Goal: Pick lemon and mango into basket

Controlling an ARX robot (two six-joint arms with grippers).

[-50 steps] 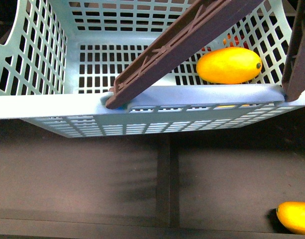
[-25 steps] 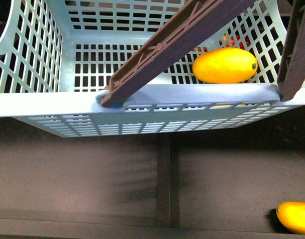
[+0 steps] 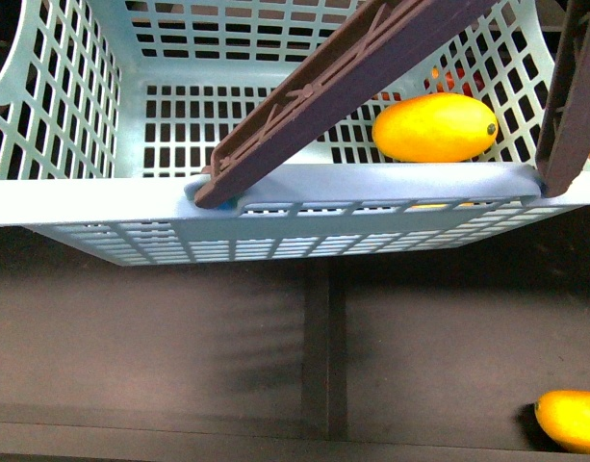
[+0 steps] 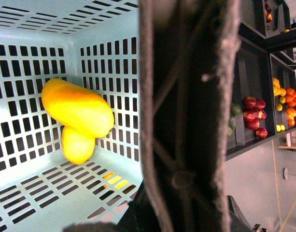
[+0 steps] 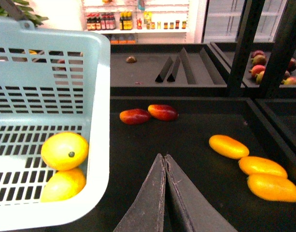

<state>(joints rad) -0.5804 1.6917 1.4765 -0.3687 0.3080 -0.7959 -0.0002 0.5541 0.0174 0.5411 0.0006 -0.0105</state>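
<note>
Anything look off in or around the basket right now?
Nothing stands out. The mango and lemon lie touching inside the basket, which looks intact. The right gripper is shut and empty over the dark shelf, where other fruit lie.

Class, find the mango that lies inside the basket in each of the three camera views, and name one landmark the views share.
Front view: the mango lies at the upper right, on the basket floor behind the near rim.
Left wrist view: it sits left of centre, overlapping the lemon.
Right wrist view: at lower left, next to the lemon.
Shared landmark: the basket, with its slotted aqua walls.
</note>
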